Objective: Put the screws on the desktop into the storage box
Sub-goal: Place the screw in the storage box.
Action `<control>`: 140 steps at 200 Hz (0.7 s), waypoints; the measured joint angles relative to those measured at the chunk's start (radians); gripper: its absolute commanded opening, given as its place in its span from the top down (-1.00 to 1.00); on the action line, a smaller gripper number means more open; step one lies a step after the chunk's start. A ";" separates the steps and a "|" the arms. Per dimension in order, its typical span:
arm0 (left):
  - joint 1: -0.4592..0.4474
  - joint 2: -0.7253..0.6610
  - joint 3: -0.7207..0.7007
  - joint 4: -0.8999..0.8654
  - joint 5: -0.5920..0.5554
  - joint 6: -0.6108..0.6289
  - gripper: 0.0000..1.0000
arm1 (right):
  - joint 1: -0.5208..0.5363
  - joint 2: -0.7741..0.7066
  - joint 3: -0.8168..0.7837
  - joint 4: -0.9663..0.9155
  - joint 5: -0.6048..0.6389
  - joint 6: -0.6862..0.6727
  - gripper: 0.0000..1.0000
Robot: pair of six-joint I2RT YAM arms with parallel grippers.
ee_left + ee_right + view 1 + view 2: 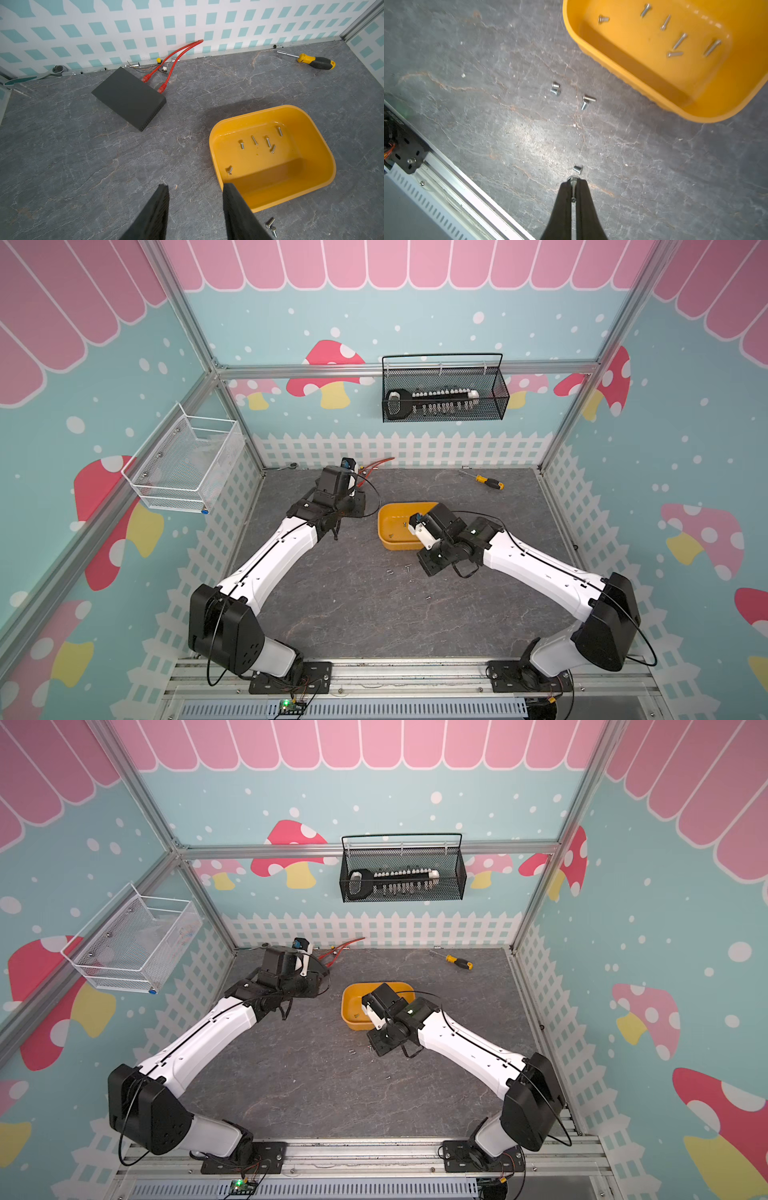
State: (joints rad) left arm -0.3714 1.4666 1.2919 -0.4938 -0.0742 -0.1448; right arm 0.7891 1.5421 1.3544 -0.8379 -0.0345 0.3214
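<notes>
**Top views.** In both top views the yellow storage box (405, 506) (374, 984) sits near the middle of the grey surface (353, 614). The right arm's wrist hangs over the box's near right corner and covers its own fingers, so their state cannot be told from here. A few loose screws (390, 571) (352, 1051) lie on the surface just in front of the box. They are too small here to count with confidence. The left arm is folded toward the back wall, apart from the box. A screwdriver (488, 482) lies near the back right corner. A black wire basket (444, 414) holding a row of bits hangs on the back wall, and a white wire basket (187, 489) hangs on the left wall.

**Left wrist view.** The left end effector (195, 186) has its fingers apart with nothing between them, over bare surface beside the box. One finger overlaps the box's near corner in the picture. Six boxed screws (268, 142) lie on the box floor. A flat black case (128, 98) with two red cables (176, 56) plugged into it lies by the back wall. The left arm hides this case from above. Two loose screws lie just outside the box wall.

**Right wrist view.** The right end effector (573, 182) has its fingers together, clamped on the pinched screw (572, 179), whose silver head shows at the tips. One loose screw lies just ahead of the tips. Two pairs lie between it and the box. The same six show inside the box. An aluminium rail (446, 172) borders the surface.
</notes>
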 measured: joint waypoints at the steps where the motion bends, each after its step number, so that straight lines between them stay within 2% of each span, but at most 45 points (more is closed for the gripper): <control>1: 0.001 -0.001 0.000 0.000 0.000 -0.001 0.08 | -0.001 0.003 0.004 -0.001 0.000 -0.001 1.00; 72: 0.102 -0.110 -0.051 0.027 0.004 -0.037 0.08 | -0.090 0.421 0.426 0.028 0.036 -0.105 1.00; 140: 0.122 -0.130 -0.090 0.028 0.021 -0.046 0.08 | -0.103 0.728 0.760 -0.013 0.027 -0.131 1.00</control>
State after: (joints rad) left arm -0.2489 1.3369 1.2015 -0.4660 -0.0528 -0.1909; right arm 0.6861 2.2704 2.1147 -0.8509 -0.0078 0.1905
